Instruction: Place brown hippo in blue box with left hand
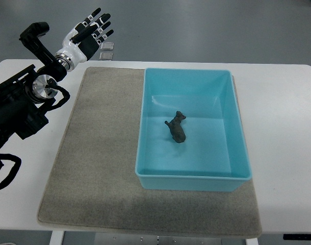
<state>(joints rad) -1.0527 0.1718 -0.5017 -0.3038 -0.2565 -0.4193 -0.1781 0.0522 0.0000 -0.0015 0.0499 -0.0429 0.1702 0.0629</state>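
Note:
The brown hippo (176,127) lies inside the blue box (192,179), near the middle of its floor. The box stands on the right half of a grey mat (99,153). My left hand (90,31) is raised at the upper left, beyond the table's far edge and well away from the box. Its fingers are spread and hold nothing. The left arm (23,107) comes in from the left edge over the table's left side. No right arm shows.
The white table (283,127) carries the mat and the box. Two small pale squares (106,50) lie on the floor beyond the table's far edge, close to my left hand.

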